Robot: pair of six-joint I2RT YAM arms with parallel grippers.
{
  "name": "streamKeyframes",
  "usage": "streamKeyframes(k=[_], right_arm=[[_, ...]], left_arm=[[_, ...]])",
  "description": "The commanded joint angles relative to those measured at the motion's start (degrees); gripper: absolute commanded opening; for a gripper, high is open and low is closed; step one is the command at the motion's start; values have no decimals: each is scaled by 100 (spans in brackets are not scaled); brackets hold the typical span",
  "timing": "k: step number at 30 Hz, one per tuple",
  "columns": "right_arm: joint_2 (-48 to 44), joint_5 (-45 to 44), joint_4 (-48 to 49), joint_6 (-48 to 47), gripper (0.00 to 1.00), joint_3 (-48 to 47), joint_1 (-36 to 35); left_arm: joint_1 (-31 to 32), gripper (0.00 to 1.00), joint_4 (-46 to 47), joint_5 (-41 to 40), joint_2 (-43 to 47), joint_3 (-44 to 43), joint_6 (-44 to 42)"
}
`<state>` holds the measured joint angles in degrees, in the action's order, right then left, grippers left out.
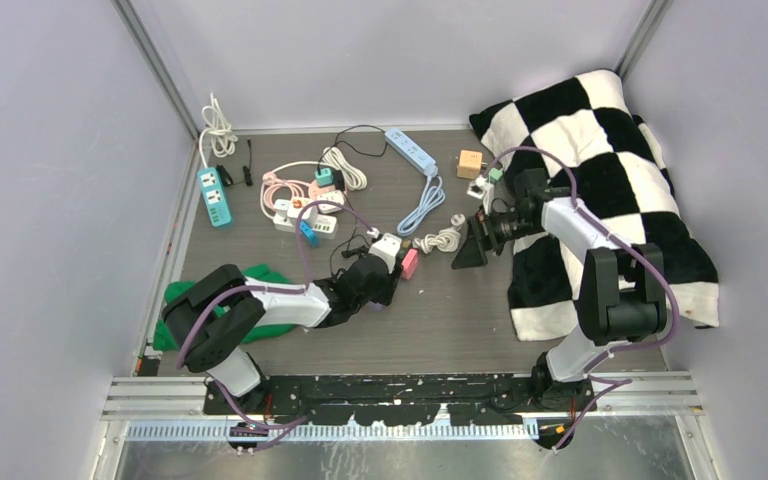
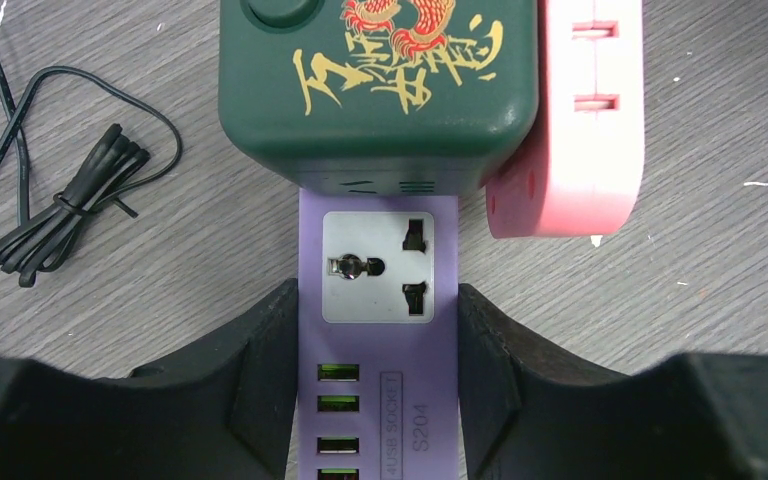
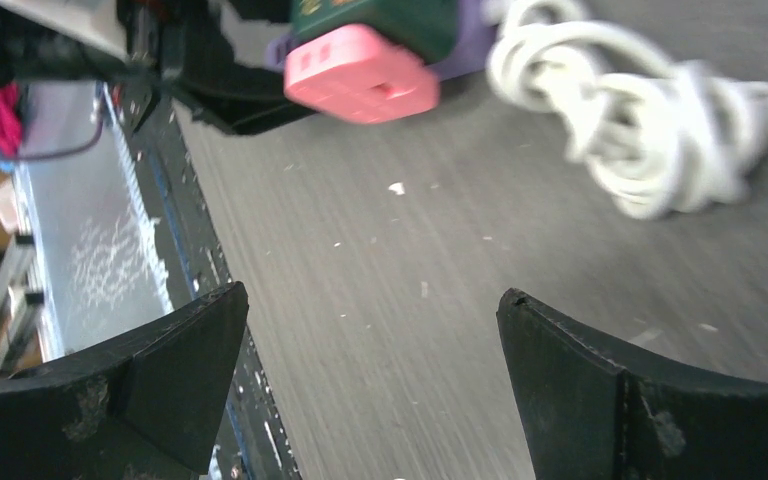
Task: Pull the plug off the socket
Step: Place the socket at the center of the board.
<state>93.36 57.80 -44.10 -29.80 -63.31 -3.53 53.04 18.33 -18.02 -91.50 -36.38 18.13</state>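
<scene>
Left gripper (image 2: 377, 310) clamped purple socket strip (image 2: 430, 400), green plug (image 2: 380, 90) seated on it; right gripper (image 3: 368, 300) stood wide open, empty.

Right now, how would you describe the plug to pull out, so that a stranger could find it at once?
Start at the left arm, whose jaws clamp a purple socket strip. Just past the jaws, a dark green cube plug sits on that strip. Unlike the plain pink adapter beside it, it carries gold characters and a red drawing.
</scene>
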Motion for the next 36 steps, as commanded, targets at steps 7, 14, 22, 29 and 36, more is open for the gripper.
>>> streamKeyframes(k=[7,14,22,29,36], right_arm=[[-352,-140,77,-446,100,177,-871],[-307,-254,233,-212,100,170,-936],[-272,-260,558,313,100,161,-937],[-242,-544,1212,1255,98,225,-939],[-167,-842,1531,1689,77,259,-1037]], left_arm=[[5,65,-200,232,457,286,139],[5,75,-7,626,1076,668,26],[-4,98,91,388,2301,979,99],[-47,100,-320,-376,2698,814,864],[-48,71,-510,-500,2079,436,1210]])
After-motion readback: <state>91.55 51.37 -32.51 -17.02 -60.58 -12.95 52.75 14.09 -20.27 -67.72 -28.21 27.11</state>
